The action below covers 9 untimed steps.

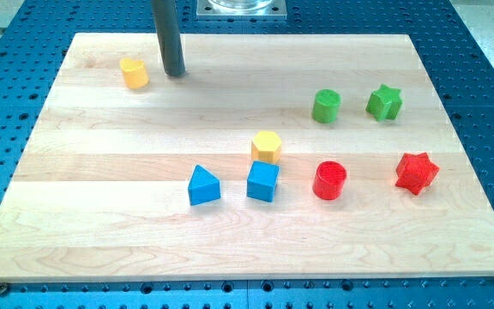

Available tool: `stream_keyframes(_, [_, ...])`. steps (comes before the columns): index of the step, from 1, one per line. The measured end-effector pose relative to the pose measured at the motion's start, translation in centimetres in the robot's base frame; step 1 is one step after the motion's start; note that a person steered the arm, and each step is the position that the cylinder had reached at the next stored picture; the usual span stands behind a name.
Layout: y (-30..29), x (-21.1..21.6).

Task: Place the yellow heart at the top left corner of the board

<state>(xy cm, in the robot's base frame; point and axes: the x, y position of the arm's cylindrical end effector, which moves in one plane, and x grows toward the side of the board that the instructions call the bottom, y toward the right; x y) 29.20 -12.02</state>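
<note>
The yellow heart [133, 73] lies near the top left corner of the wooden board [101, 223]. My tip [174, 74] rests on the board just to the right of the heart, a small gap apart from it. The dark rod rises from the tip to the view's top edge.
A yellow hexagon [266, 146] sits mid-board, with a blue cube [262, 181] below it and a blue triangle [203, 186] to the left. A red cylinder [329, 180] and red star [416, 172] lie right. A green cylinder [326, 106] and green star [384, 102] lie upper right.
</note>
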Motion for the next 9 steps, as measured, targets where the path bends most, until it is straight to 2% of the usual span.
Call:
stream_keyframes(1, [-7.5, 3.0])
stream_keyframes(2, [-9.2, 1.1])
stream_keyframes(4, [-10.1, 4.0])
stream_keyframes(6, [-12.4, -0.4])
stream_keyframes(7, [-12.1, 0.2])
stream_keyframes(8, [-14.7, 2.0])
stream_keyframes(9, [-18.5, 1.8])
